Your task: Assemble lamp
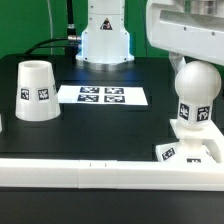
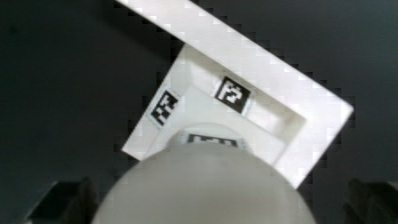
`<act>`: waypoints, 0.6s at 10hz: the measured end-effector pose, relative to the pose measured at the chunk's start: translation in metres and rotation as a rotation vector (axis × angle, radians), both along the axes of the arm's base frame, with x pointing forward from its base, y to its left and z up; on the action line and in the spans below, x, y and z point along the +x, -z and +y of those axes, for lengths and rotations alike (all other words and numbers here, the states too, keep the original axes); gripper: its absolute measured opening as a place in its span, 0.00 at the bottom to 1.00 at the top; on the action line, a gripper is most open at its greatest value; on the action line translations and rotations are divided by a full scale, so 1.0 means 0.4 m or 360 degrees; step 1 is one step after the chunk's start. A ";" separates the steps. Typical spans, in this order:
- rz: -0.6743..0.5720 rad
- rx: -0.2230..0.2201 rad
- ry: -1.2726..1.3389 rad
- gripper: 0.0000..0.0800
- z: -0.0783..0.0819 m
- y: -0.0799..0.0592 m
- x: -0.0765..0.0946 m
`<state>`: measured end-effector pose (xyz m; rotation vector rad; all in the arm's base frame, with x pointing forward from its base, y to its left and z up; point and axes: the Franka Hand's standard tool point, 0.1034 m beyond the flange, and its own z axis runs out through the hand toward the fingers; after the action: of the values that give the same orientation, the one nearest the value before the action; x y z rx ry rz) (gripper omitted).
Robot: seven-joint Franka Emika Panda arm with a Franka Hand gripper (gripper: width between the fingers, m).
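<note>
On the black table [image 1: 100, 125]: shade [image 1: 36, 90], marker board [image 1: 100, 96], bulb [image 1: 195, 95].

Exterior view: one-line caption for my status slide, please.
Bulb stands upright on the base at the exterior view's right; shade sits wide end down at its left, marker board between.

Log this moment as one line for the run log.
bulb standing on base | gripper open over bulb head | shade apart, wide end down
</note>
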<state>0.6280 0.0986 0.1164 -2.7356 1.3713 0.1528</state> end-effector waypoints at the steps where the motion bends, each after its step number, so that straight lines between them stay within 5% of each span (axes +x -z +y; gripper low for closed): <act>1: -0.0025 0.0009 -0.0174 0.87 -0.002 0.001 0.000; 6: -0.0115 0.0042 -0.0922 0.87 -0.024 0.007 0.000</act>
<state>0.6278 0.0892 0.1137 -2.9937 0.5223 0.0995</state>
